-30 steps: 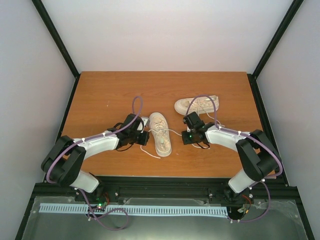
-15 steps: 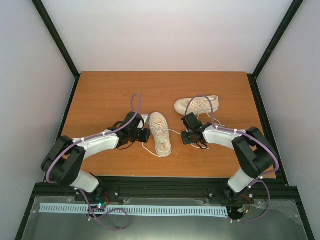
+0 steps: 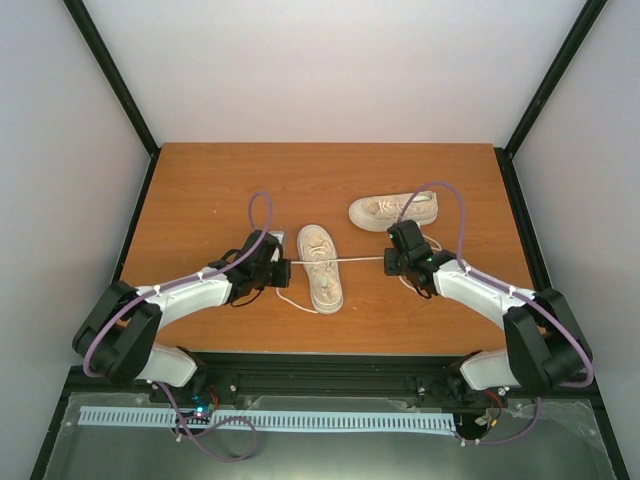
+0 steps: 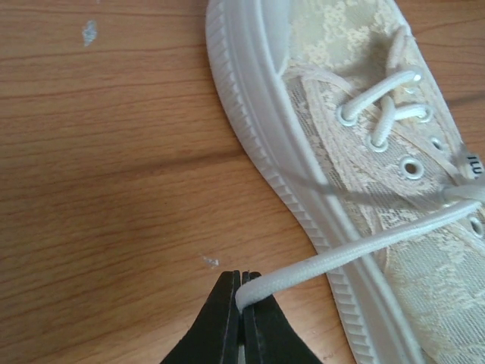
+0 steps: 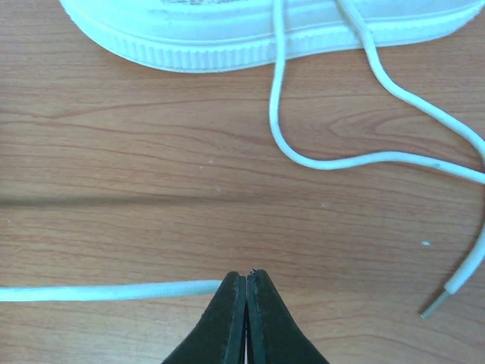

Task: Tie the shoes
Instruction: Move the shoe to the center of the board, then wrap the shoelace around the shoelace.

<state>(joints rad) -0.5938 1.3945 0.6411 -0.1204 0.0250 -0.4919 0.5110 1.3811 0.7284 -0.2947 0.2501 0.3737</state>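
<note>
Left jaws: clamping together on one lace end (image 4: 318,265), just left of the near shoe (image 3: 320,265).
Right jaws: pinching together on the other lace end (image 5: 106,291), right of that shoe.
Lace: stretching taut across it.
Far shoe (image 3: 393,209): lying beyond, its loose laces (image 5: 341,161) trailing on the surface (image 3: 200,190).

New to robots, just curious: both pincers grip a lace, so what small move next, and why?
Probably swing the lace ends across each other over the shoe: left pincer and right pincer each pinch one, stretched straight to opposite sides.
</note>
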